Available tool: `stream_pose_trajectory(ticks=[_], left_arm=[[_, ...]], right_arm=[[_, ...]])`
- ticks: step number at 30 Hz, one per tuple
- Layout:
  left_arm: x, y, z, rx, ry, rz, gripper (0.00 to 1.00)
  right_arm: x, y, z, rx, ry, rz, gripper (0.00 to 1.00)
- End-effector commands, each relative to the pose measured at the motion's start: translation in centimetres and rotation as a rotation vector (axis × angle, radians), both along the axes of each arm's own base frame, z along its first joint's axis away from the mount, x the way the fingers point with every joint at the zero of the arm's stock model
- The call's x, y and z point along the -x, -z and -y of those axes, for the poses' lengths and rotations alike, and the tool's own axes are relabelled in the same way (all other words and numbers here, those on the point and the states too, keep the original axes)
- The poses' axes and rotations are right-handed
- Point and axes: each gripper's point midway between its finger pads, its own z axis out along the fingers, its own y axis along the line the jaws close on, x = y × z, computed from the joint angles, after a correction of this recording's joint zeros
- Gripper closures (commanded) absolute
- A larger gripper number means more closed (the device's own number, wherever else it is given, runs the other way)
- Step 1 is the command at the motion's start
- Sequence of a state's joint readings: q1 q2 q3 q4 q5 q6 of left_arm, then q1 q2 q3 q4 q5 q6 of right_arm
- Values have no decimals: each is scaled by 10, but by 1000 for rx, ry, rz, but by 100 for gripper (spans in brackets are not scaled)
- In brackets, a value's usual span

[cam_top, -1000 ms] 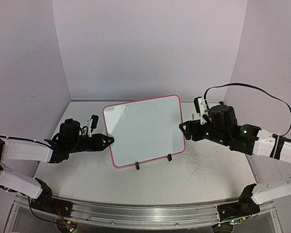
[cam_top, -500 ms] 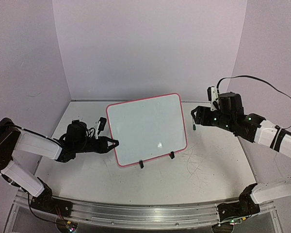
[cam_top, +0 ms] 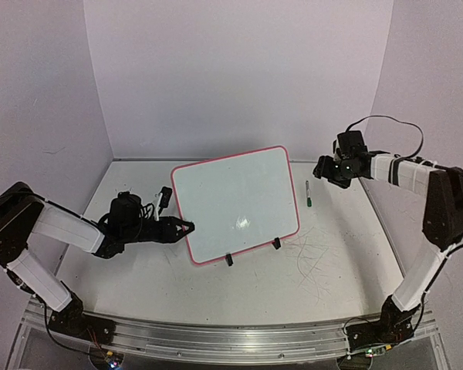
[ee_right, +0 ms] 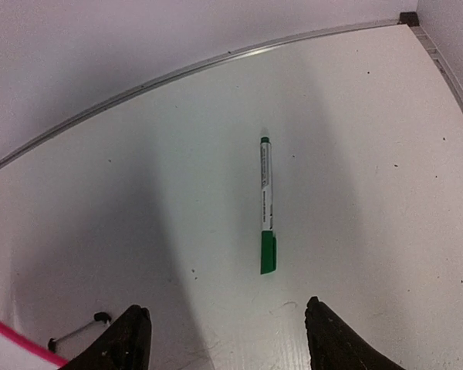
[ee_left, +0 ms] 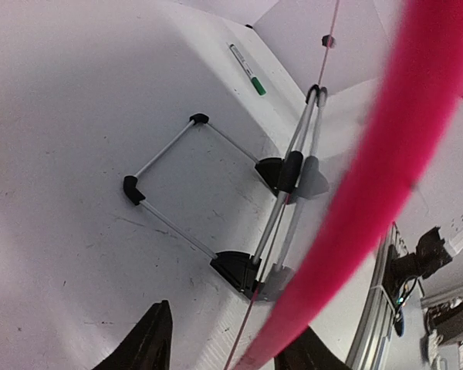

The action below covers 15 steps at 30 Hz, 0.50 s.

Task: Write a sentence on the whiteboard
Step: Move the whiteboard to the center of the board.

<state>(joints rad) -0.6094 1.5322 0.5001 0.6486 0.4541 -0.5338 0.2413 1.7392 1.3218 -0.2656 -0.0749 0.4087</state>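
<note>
1. Status: the task is at its start. No sentence has been written, and the writing tool has not been picked up.

2. Table (cam_top: 347, 293): the near area carries faint grey scribbles (cam_top: 312, 258). These are old marks on the tabletop and do not count as writing.

3. Whiteboard (cam_top: 235, 196): it stands near the middle of the table, leaning back on a wire stand (ee_left: 170, 154) with two black front feet (cam_top: 228, 260). It is a white panel with rounded corners and a thin pink-red rim (ee_left: 386, 146). Its face is blank. One small glare spot shows low on the panel, and no green lettering is visible.

4. Left gripper (cam_top: 187, 228): it sits at the lower left edge of the whiteboard. In the wrist view the rim passes between the two fingers (ee_left: 150, 339), close to one and with a clear gap to the other. The jaws are therefore apart and straddle the edge without clamping it.

5. Marker (cam_top: 308, 193): it lies flat on the table just beyond the right edge of the whiteboard, apart from it. The barrel is white and the cap green, and the cap is on.

6. Right gripper (cam_top: 322, 171): it hangs above the far right of the table, beyond the marker. Its jaws are wide apart and empty, with the marker lying on the table ahead of them.

7. Remaining, as judged here: grasp the marker, remove the cap, steady the whiteboard and write the full sentence.
</note>
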Motion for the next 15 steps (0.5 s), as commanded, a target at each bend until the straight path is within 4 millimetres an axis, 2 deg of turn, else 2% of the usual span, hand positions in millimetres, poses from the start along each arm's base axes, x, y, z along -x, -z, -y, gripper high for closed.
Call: stream_pose_trajectory(ticks=[1, 6, 7, 12, 15], left_arm=[[-3, -22, -6, 40, -45, 54, 47], [3, -34, -12, 64, -64, 54, 19], [4, -37, -13, 71, -70, 54, 16], [9, -50, -24, 77, -109, 64, 13], [10, -58, -31, 73, -141, 76, 13]], right_arm=[[-36, 24, 2, 112, -37, -99, 31], [-67, 66, 0, 184, -59, -193, 33], [-71, 72, -1, 186, -62, -199, 34], [-88, 95, -2, 217, -66, -230, 40], [-92, 110, -3, 225, -70, -255, 44]])
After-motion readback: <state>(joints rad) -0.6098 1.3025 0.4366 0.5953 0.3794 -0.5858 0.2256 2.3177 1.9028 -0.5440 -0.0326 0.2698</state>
